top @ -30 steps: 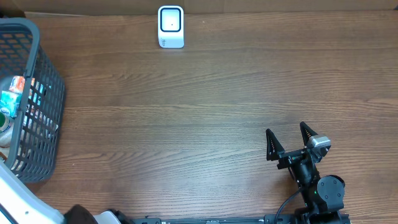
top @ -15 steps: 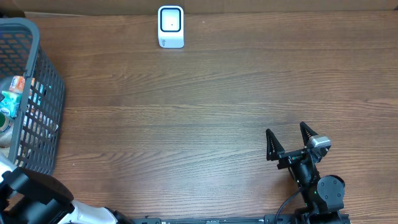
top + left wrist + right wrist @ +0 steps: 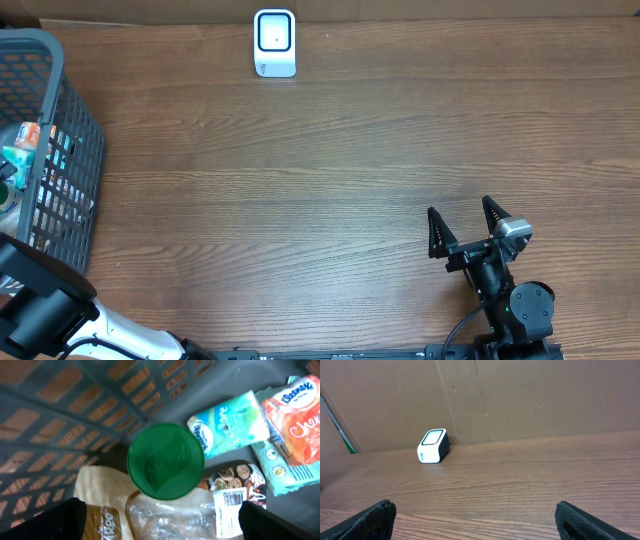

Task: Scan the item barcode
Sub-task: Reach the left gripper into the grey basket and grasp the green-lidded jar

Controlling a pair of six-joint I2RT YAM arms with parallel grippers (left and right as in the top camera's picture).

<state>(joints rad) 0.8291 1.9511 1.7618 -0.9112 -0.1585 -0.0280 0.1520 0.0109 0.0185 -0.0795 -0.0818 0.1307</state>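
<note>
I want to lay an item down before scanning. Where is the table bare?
The table is bare between the basket and the right arm, up to the scanner. Inside the basket it is crowded with packets.

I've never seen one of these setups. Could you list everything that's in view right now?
table: one, brown wood, under everything
cardboard wall: one, brown, behind the table
scanner: one, white, far edge of the table by the wall
basket: one, grey mesh, table's left edge
green lid: one, round, in the basket, partly covering the clear bag
clear bag: one, barcode label showing, in the basket
tissue packs: two, teal and orange, in the basket beside the lid
brown paper packet: one, in the basket beside the clear bag
left gripper: one, black, open, above the basket's contents
right gripper: one, black, open, empty, over the table's near right part
</note>
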